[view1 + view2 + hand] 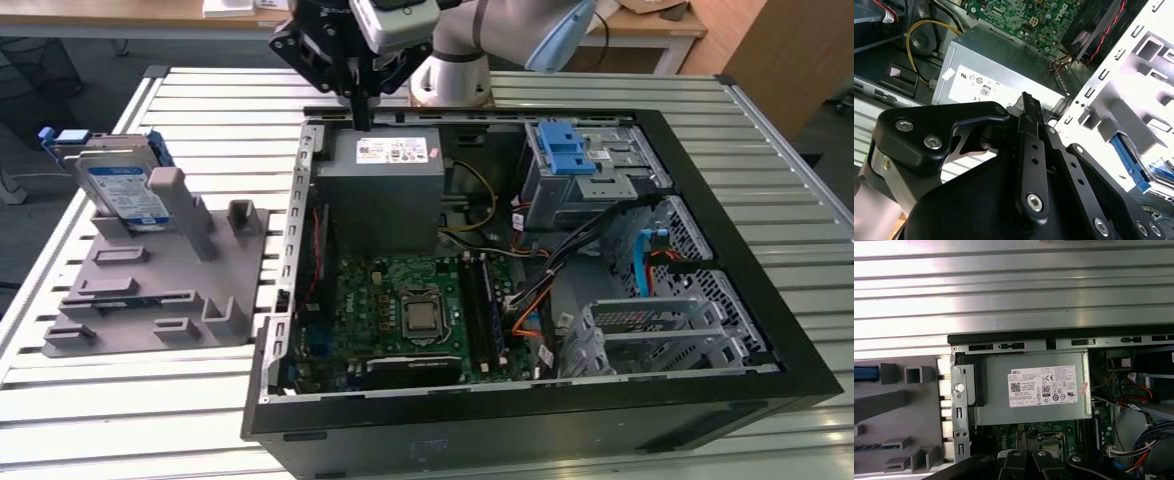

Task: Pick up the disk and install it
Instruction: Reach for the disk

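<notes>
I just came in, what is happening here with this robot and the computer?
A robot arm's tool hangs closed and empty over the grey power supply inside the open computer case. The disk, in its blue frame, stands in the grey holder on the exterior view's left, outside the case, not yet picked up.

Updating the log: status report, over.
Gripper shut, empty, above the power supply. Disk standing in the grey fixture, untouched. Nothing blocking the disk.
</notes>
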`<state>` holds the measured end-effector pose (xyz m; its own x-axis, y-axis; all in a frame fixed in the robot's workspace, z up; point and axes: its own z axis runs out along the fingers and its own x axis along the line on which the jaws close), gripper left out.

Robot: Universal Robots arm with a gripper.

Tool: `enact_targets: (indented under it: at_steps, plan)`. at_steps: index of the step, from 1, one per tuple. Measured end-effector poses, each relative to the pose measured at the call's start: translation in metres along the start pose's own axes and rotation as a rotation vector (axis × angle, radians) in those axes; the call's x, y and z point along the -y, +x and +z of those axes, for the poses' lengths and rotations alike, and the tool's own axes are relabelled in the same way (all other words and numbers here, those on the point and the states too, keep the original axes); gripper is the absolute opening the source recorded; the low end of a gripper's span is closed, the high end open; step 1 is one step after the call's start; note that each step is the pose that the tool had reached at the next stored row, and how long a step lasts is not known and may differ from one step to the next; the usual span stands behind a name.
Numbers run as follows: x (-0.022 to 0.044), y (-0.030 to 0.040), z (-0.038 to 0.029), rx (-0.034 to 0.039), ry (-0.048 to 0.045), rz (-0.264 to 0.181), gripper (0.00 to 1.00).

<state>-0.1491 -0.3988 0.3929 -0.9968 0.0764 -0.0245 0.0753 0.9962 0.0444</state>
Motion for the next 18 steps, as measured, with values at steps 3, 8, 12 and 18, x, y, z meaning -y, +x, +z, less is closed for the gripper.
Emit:
enact_targets:
  at_steps: [3,8,12,18]
  plan:
    - [0.0002,0.0024,-0.0001,0.0000,0.0000,0.000,0.11]
    - [0.0006,0.0082,-0.0002,0.0000,0.0000,0.000,0.11]
    - [0.0008,0.0113,-0.0002,0.0000,0.0000,0.000,0.11]
    - [0.0010,0.0124,-0.0003,0.0000,0.0000,0.000,0.11]
